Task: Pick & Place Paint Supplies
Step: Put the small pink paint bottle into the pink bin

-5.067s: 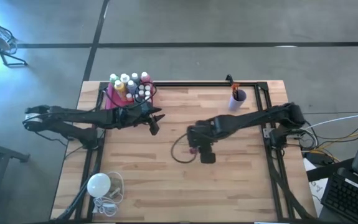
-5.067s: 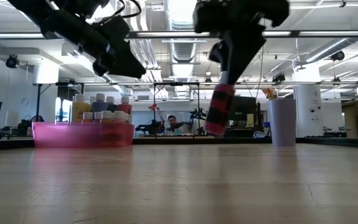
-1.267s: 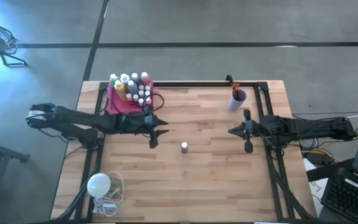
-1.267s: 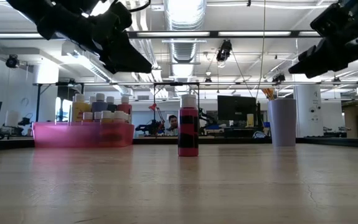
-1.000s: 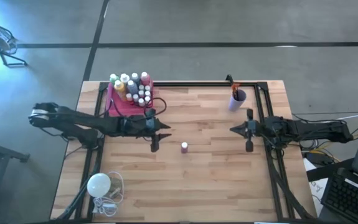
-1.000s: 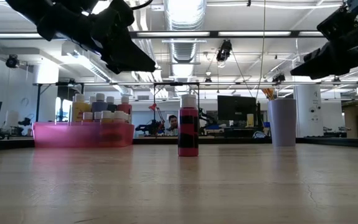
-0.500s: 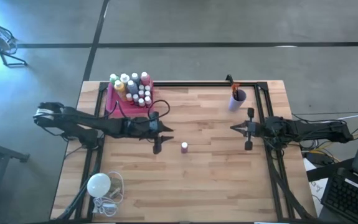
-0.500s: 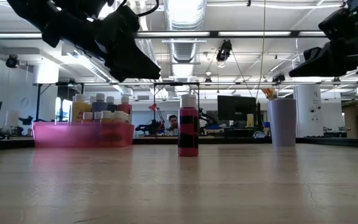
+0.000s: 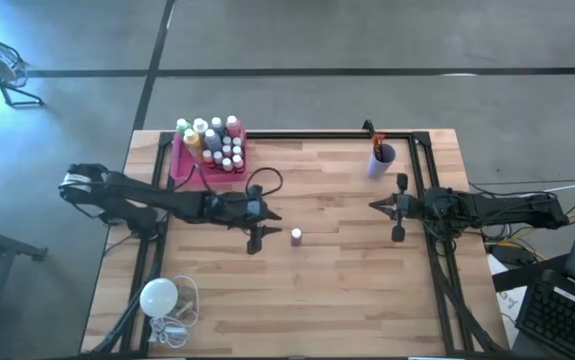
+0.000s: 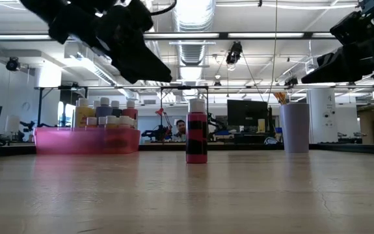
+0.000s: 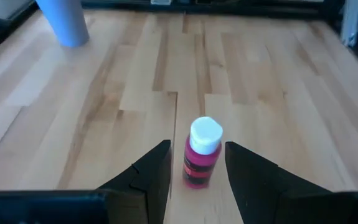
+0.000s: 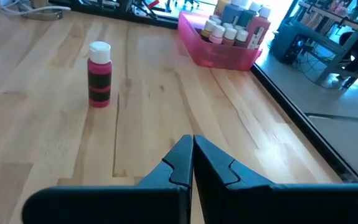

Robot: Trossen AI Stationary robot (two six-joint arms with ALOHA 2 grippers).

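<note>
While the pink bottle (image 9: 296, 236) stands upright mid-bench, the left gripper (image 9: 258, 238) hovers just at its 9 o'clock, fingers apart and lined up around it. Next, I'd judge: drop, clamp, carry to the pink bin (image 9: 180, 166) at 11 o'clock. Open bench surrounds it. The right gripper (image 9: 398, 207) waits at 3 o'clock, fingers together.

Grey concrete floor (image 9: 367, 40), ceiling lights (image 10: 190, 12)

A lab or workshop hall; exposed ceiling ducts (image 10: 193, 29), strip lights, monitors (image 10: 246, 112) on benches, concrete floor (image 9: 297, 35) round the wooden table (image 9: 337, 290).
</note>
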